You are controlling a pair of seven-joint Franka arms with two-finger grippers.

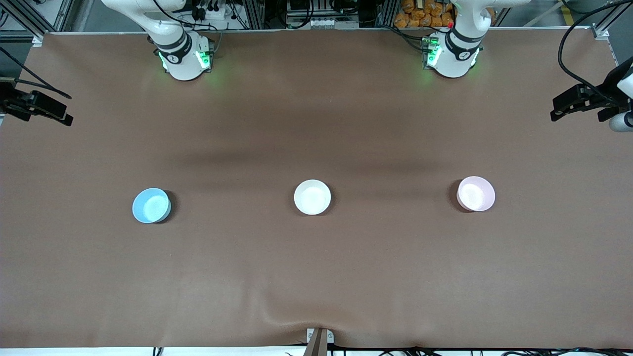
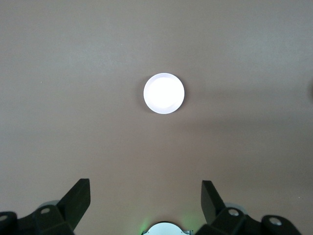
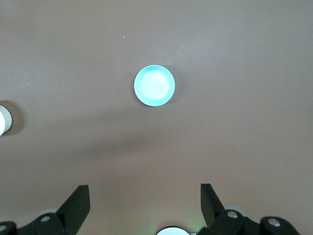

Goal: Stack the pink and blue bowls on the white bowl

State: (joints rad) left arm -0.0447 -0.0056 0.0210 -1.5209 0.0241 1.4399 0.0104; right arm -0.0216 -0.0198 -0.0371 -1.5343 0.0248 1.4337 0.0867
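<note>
Three equal bowls stand in a row across the brown table. The light blue bowl [image 1: 151, 205] is toward the right arm's end, the white bowl [image 1: 312, 197] in the middle, the pale pink bowl [image 1: 475, 193] toward the left arm's end. My right gripper [image 3: 145, 188] is open and empty, high over the table, with the blue bowl [image 3: 154, 85] below it and the white bowl [image 3: 4, 125] at the view's edge. My left gripper [image 2: 145, 183] is open and empty, high over the pink bowl [image 2: 164, 93], which looks washed out there. Both hands show in the front view.
The arm bases [image 1: 184, 58] [image 1: 452, 55] stand at the table edge farthest from the front camera. My black grippers [image 1: 37, 106] [image 1: 583, 101] stick in from each end of the table. A small mount [image 1: 319, 341] sits at the nearest edge.
</note>
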